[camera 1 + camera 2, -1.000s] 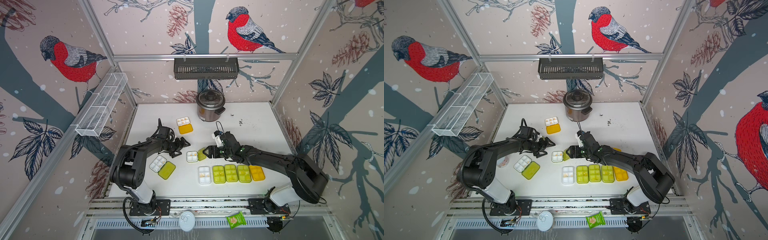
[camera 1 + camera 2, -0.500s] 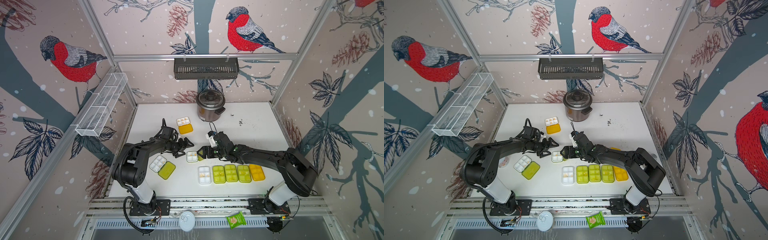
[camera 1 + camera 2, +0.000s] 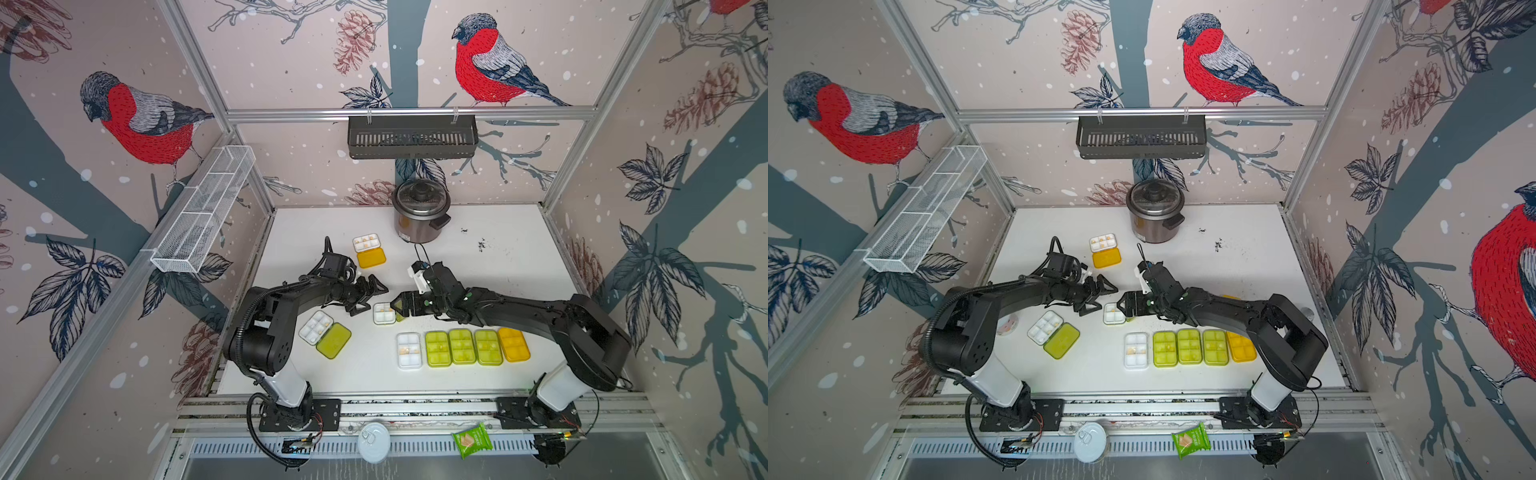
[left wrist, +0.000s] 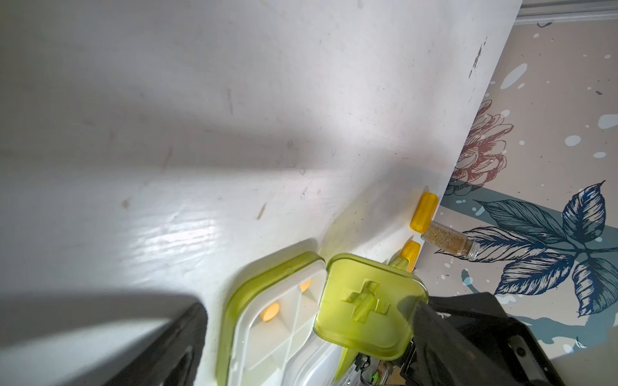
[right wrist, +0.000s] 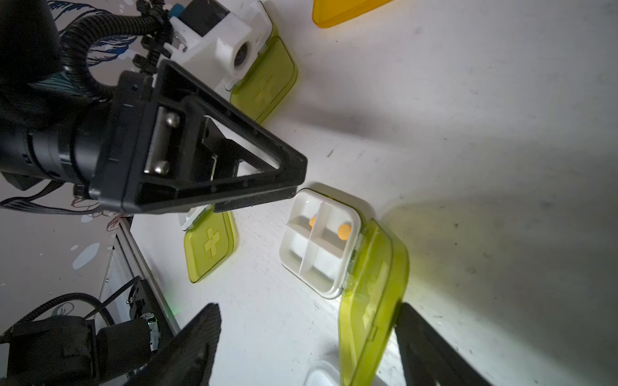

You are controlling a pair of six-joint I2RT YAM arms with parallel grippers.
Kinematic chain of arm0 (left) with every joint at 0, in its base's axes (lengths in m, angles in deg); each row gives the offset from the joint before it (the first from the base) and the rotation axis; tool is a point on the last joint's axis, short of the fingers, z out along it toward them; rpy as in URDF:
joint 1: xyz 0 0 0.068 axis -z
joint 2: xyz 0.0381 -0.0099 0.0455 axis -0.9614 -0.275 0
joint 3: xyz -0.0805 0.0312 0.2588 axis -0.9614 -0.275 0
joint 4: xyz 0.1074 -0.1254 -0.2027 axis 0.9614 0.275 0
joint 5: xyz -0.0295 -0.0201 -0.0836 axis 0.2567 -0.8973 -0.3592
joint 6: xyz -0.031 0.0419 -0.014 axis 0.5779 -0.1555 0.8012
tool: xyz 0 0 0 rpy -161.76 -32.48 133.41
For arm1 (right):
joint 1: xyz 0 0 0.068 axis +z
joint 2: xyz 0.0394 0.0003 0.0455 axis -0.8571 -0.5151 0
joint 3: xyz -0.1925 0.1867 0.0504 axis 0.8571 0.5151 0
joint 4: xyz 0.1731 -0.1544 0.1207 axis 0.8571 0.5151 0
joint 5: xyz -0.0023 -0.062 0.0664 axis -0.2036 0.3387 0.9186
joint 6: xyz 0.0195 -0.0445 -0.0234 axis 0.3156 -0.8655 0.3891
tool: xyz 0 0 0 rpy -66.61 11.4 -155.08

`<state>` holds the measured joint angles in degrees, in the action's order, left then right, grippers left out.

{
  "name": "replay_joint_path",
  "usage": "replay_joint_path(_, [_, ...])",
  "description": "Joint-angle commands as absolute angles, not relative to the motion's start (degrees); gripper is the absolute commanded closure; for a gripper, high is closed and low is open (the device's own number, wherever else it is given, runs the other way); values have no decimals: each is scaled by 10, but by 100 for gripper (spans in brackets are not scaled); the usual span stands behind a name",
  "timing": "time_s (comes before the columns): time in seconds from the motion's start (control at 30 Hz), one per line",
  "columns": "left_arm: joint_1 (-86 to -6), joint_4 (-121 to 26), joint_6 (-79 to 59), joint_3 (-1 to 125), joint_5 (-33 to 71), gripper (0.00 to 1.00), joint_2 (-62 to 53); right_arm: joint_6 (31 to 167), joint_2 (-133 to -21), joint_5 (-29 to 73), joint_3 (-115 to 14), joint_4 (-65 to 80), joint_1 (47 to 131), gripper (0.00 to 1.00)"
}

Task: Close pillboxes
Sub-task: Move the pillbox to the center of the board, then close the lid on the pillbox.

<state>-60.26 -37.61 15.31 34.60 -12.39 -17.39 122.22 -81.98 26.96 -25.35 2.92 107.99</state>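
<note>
A small pillbox (image 3: pixel 383 313) (image 5: pixel 319 242) sits mid-table, its white tray holding orange pills. Its lime lid (image 5: pixel 371 300) (image 4: pixel 368 300) stands half raised. My right gripper (image 3: pixel 398 308) (image 5: pixel 307 312) is open, and one of its fingers (image 5: pixel 431 351) rests against the lid's outer face. My left gripper (image 3: pixel 371 296) (image 3: pixel 1097 298) is open just left of the tray, one tip near its edge. Three more pillboxes lie open: two lime-lidded ones (image 3: pixel 325 334) and an orange-lidded one (image 3: pixel 368 251). Several closed pillboxes (image 3: pixel 462 347) form a row at the front.
A rice cooker (image 3: pixel 420 216) stands at the back. A spice jar (image 4: pixel 448 239) lies by the right wall. A round can lid (image 3: pixel 374 441) and a green packet (image 3: pixel 471 440) sit on the front rail. A wire basket (image 3: pixel 203 208) hangs on the left wall.
My right gripper slid left to the small pillbox and its jaws widened a little. The lime lid went from lying flat to half raised. My left gripper edged right.
</note>
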Motion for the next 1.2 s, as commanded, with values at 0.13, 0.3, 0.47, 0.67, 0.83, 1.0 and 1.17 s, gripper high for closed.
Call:
replay_joint_path(0.13, [-593, -389, 167, 341, -151, 5, -187, 1215, -830, 275, -274, 29, 1090, 18])
replay_joint_path(0.3, [-593, -400, 173, 339, -161, 5, -182, 1216, -844, 278, -287, 29, 1098, 18])
replay_joint_path(0.47, [-611, -397, 183, 334, -149, 5, -161, 1215, -850, 275, -294, 29, 1104, 18])
replay_joint_path(0.67, [-663, -418, 199, 319, -139, 5, -70, 1209, -865, 257, -311, 47, 1118, 18])
replay_joint_path(0.83, [-704, -411, 190, 316, -135, 5, -25, 1204, -889, 254, -335, 54, 1129, 18])
replay_joint_path(1.0, [-746, -454, 216, 297, -168, 4, -14, 1202, -910, 245, -352, 56, 1135, 18])
replay_joint_path(1.17, [-755, -458, 216, 297, -182, 4, -16, 1206, -928, 219, -364, 64, 1138, 18])
